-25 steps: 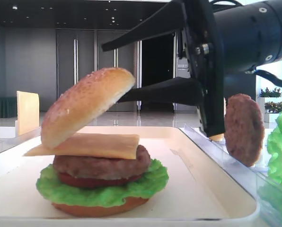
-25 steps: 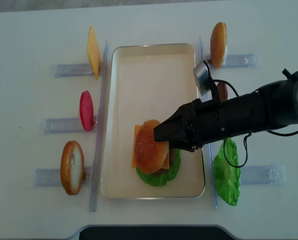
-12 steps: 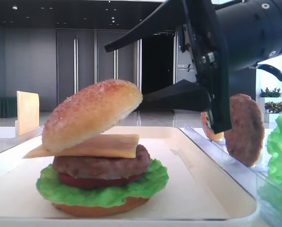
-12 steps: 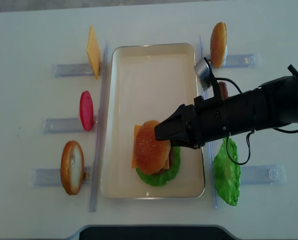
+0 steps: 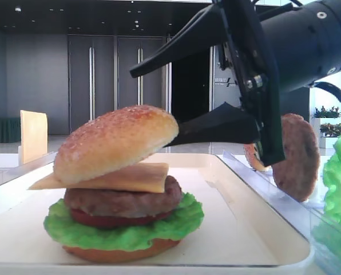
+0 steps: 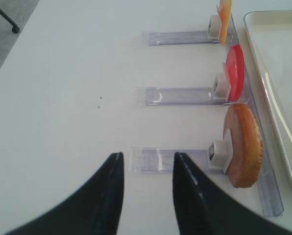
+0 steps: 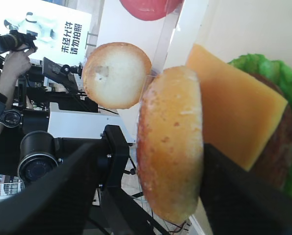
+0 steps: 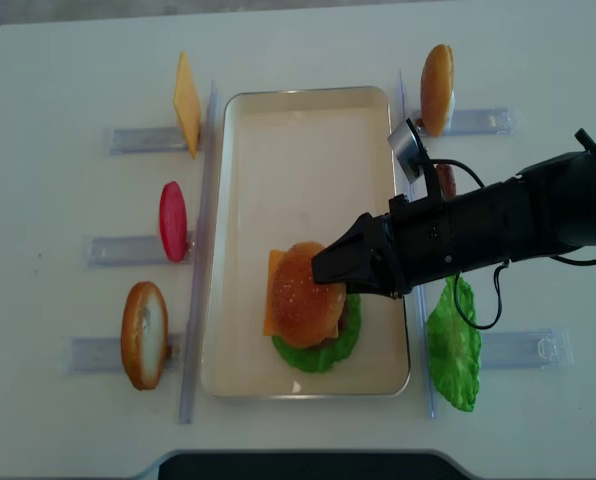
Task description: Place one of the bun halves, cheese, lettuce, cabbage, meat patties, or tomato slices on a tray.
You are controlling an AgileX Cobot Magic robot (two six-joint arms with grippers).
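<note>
Top bun (image 5: 116,143) sits tilted on the cheese (image 5: 130,177) of the stacked burger, between the spread, empty jaws of the right end effector (image 5: 176,94). Pulling back carelessly, the lower finger could clip it and slide it off onto the tray (image 5: 245,229).

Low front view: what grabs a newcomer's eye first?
The stacked burger on the tray: top bun sitting tilted on the cheese, over a patty, tomato and lettuce. Right behind it, the black right gripper hangs with jaws spread wide, one finger above the bun. Spare ingredients stand upright in clear racks beside the tray.
</note>
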